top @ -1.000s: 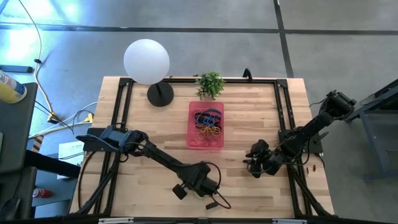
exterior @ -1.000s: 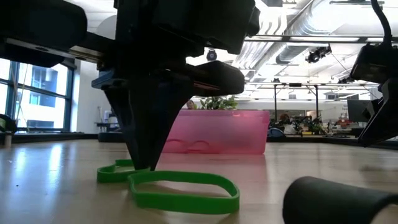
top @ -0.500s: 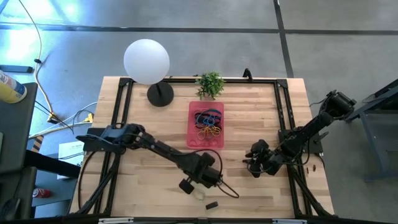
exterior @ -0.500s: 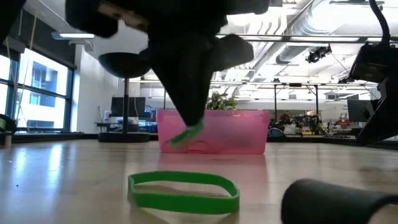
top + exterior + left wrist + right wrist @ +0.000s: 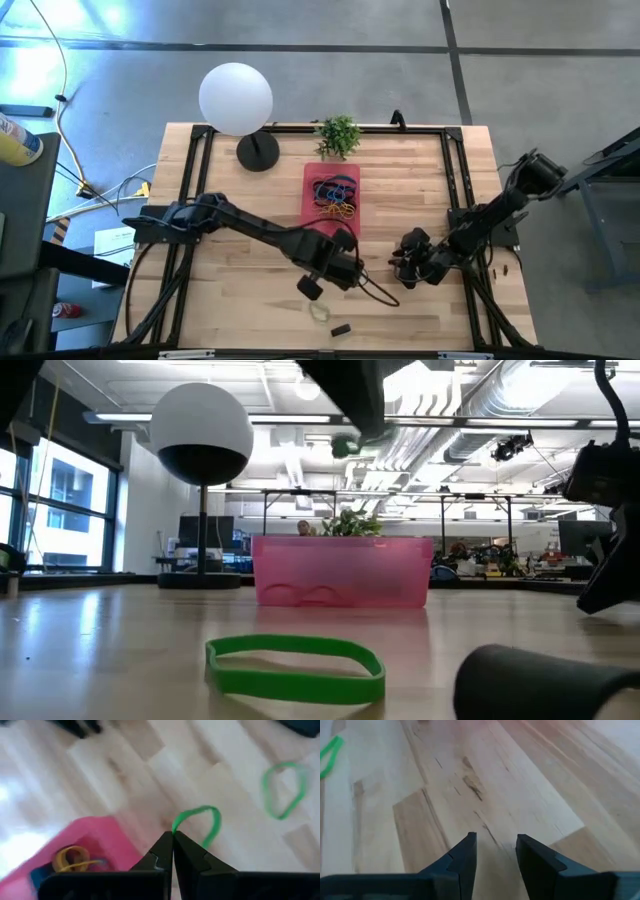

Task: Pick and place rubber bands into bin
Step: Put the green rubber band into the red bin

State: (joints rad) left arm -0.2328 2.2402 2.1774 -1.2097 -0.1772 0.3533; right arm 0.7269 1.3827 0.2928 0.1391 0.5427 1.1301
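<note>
Left gripper point(image 5: 172, 837) is clenched on a green rubber band point(image 5: 200, 822), probably mid-carry, and next needs to clear the pink bin point(image 5: 107, 842) wall before letting go.

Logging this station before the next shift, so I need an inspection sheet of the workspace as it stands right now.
Surface: wooden table, black frame rails along its edges.
Job's things: pink bin holds several rubber bands; one green band lies on the table; another green band hangs from the left gripper.
Clutter: small black block, globe lamp, potted plant.
Grippers: left gripper shut on the hanging band, close to the bin; right gripper open, holding nothing, over bare wood.
Cables: yellow cable on the floor.
Surroundings: grey floor, open workshop hall behind.
</note>
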